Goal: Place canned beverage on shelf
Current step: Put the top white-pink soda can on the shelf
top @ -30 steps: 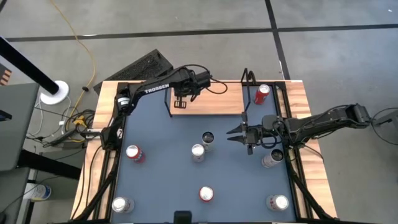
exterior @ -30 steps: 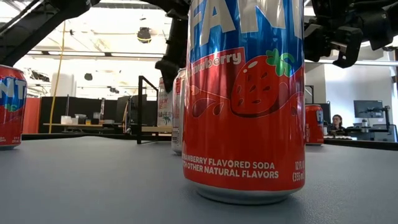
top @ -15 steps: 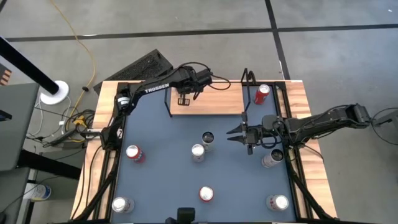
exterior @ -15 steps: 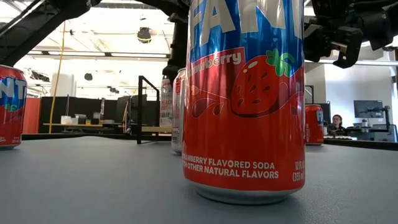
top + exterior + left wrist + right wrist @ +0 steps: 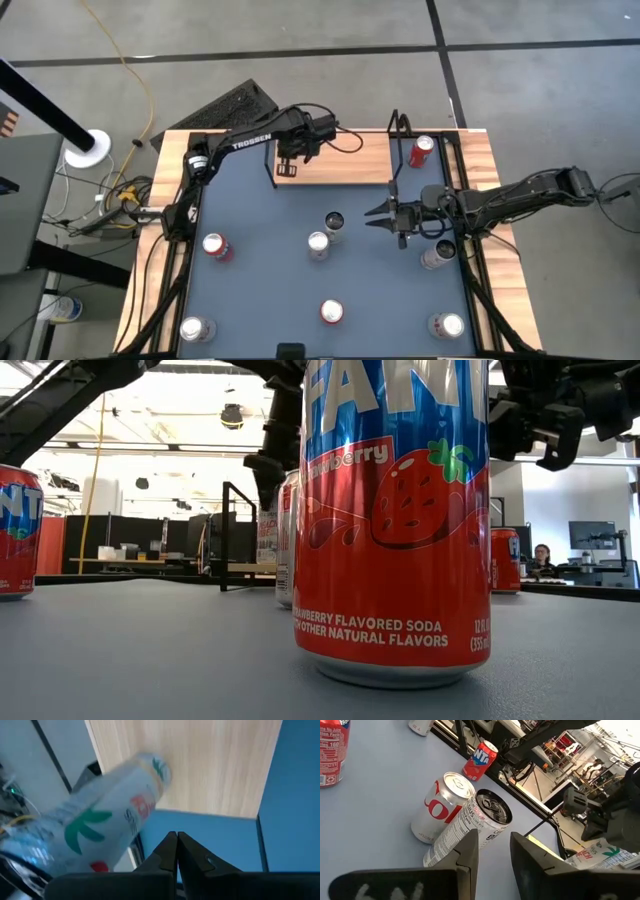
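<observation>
Nearest, a red strawberry soda can [image 5: 395, 510] stands at the middle of the blue table mat [image 5: 260, 290], with a silver can [image 5: 197, 327] at the near left corner and another silver can [image 5: 447, 325] at the near right. Farther in, a red can [image 5: 215, 245] stands on the left, and a silver cola can [image 5: 318, 243] and a black-topped slim can [image 5: 333, 221] stand just beside each other at the centre.

To their right hovers the right gripper [image 5: 372, 214], pointing left – its pincer is narrowly parted and holds nothing.

At the far edge stands the shelf [image 5: 340, 160], a light-wood board on a black wire frame, with a red can [image 5: 421, 150] just beside its right end. The left gripper [image 5: 288, 168] hangs over the shelf's left end, its pincer pressed fully together and empty. A pale can [image 5: 115, 815] with palm-tree marks sits on that end of the board – just beside the closed fingertips, not between them. Whether it touches them I cannot tell.
</observation>
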You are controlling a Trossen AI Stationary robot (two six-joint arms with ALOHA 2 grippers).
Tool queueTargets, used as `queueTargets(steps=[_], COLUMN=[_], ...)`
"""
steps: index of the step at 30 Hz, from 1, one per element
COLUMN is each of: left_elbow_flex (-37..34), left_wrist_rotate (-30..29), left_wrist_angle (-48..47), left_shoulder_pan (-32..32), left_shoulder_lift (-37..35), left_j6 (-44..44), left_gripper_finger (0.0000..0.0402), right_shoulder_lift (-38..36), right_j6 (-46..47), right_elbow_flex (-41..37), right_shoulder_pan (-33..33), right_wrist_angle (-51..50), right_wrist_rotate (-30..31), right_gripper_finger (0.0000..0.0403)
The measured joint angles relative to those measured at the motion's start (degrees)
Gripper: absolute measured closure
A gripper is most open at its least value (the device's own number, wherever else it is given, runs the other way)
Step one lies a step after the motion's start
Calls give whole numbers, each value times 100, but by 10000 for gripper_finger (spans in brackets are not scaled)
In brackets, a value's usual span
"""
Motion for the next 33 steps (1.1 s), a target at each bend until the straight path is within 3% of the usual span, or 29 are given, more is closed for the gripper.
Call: queueTargets(steps=[33], left_elbow_flex=[2], left_wrist_rotate=[201], left_wrist_angle=[526], left_shoulder_pan=[463], left_shoulder_lift=[0], left_j6=[-143], left_gripper_finger=[401], right_shoulder_lift=[0], right_j6=[-2], right_elbow_flex=[1], right_shoulder_pan=[1], right_wrist_angle=[-1], right_wrist_rotate=[-2], right_gripper_finger=[292])
